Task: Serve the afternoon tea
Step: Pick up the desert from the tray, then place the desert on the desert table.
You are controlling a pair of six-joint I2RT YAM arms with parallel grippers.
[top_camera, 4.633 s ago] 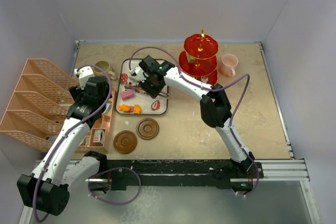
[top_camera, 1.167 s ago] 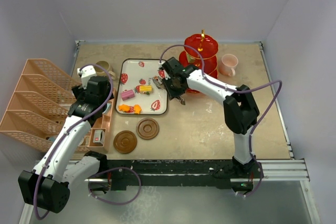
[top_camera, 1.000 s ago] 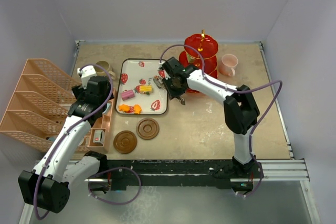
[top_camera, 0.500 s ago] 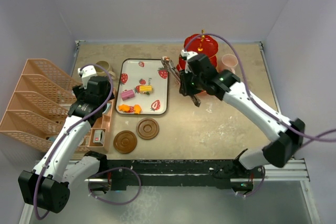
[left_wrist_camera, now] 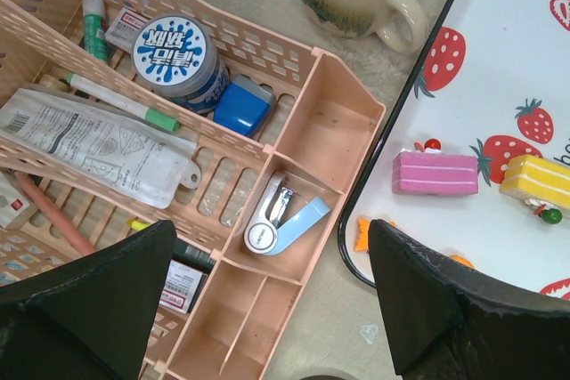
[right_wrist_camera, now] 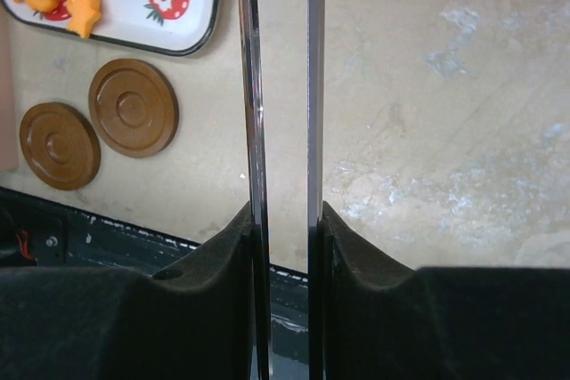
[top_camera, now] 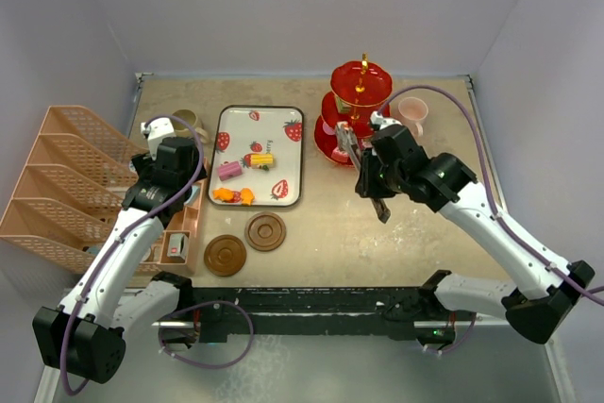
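Sweets: pink cake (top_camera: 229, 171), yellow cake (top_camera: 260, 159) and orange fish pair (top_camera: 233, 195) sit on the strawberry tray (top_camera: 260, 125), left of centre. The stand (top_camera: 359, 106) is at the back, right of the tray. I can't tell whether any tier is loaded. The pink mug (top_camera: 411, 116) is just right of the stand and the olive mug (top_camera: 187, 123) is off the tray's far-left corner. Both coasters (top_camera: 265, 231) are bare, near side of the tray.

The right gripper (top_camera: 371, 173) is clamped on the tweezers (right_wrist_camera: 253, 86) — the wrist view shows both blades pinched between its fingers (right_wrist_camera: 343, 246), with a narrow gap left. The tips point at the stand's bottom tier. They're out of the wrist view and too small from above, so I can't tell if they carry a sweet.

My read of the step: sweet transfer from tray to stand, drop-off end. If the tweezers are loaded, the next move is to ease the squeeze over the tier, clear of the gold stem. If not, it goes back to the tray for the next piece. Mugs onto coasters isn't done yet.

The left gripper (left_wrist_camera: 272, 242) has its jaws spread wide and holds nothing, hovering over the organiser (left_wrist_camera: 329, 122) beside the olive mug.

Writing: the round tin (left_wrist_camera: 175, 49) has a blue splash label with white Korean lettering — not readable with confidence. The print on the packet (left_wrist_camera: 98, 144) is too small. No brand is legible.
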